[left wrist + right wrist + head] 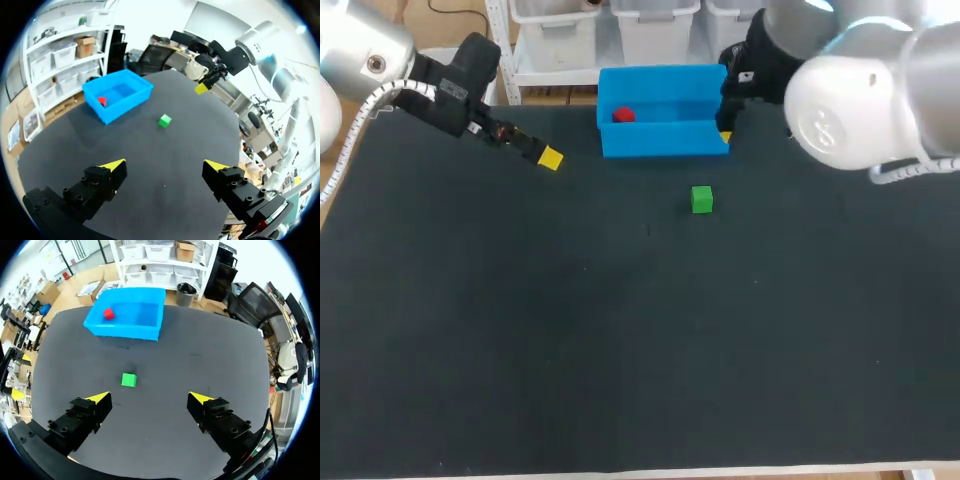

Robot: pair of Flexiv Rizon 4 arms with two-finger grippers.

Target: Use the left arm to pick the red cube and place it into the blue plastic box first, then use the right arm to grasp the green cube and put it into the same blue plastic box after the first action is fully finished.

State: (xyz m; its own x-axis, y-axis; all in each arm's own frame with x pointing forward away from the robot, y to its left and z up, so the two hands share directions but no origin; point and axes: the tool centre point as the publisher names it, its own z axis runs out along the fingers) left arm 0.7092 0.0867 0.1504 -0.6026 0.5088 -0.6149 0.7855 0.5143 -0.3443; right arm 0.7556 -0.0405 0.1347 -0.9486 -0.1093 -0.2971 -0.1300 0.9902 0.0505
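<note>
The red cube (623,115) lies inside the blue plastic box (665,140) at the table's back, near its left wall. On the dark mat in front of the box sits the green cube (701,199). My left gripper (546,157) hangs open to the left of the box, holding nothing. My right gripper (724,135) shows at the box's right end. In the left wrist view my left gripper (165,167) is open, far from the box (125,105). My right gripper (150,399) is open above the mat, with the green cube (129,380) just ahead of it.
The table (620,350) is covered by a dark mat, with its front edge near the view's bottom. My right arm's big white joint (850,100) hangs over the back right corner.
</note>
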